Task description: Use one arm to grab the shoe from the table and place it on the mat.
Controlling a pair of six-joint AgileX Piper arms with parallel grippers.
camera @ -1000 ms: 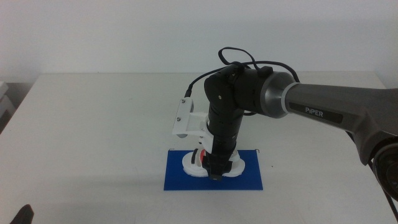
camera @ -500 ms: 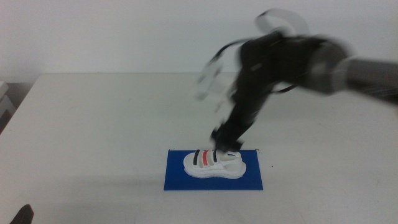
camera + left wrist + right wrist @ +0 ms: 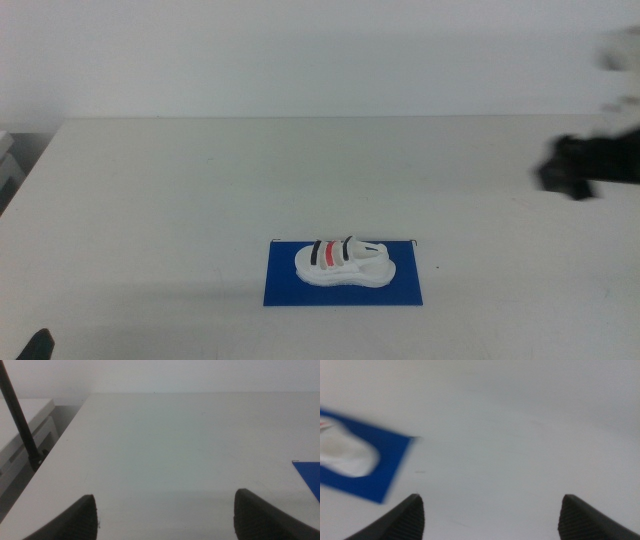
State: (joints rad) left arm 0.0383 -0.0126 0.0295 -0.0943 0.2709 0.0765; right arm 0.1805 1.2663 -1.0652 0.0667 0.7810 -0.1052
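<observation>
1. We judge the placing step done: the white sandal lies flat on the blue mat, its sole inside the mat's edges, with the black and red straps facing up. Nothing grips it.

2. Our right gripper has its jaws spread wide with nothing between them. In the middle view we see the right arm only as a dark blurred shape near the picture's right side, well apart from the mat. In its wrist view the mat and the sandal's pale end sit off to one side, both smeared by blur.

3. Our left gripper waits over bare tabletop, jaws wide apart and empty. A corner of the mat shows at the edge of its wrist view. In the middle view only a dark tip shows at the bottom left corner.

4. What is left, as we read it, is for the right arm to reach a rest pose clear of the mat. No further grasp seems needed, and the sandal should be left alone.

5. No container is in view. The mat is a flat sheet and carries only the sandal.
</observation>
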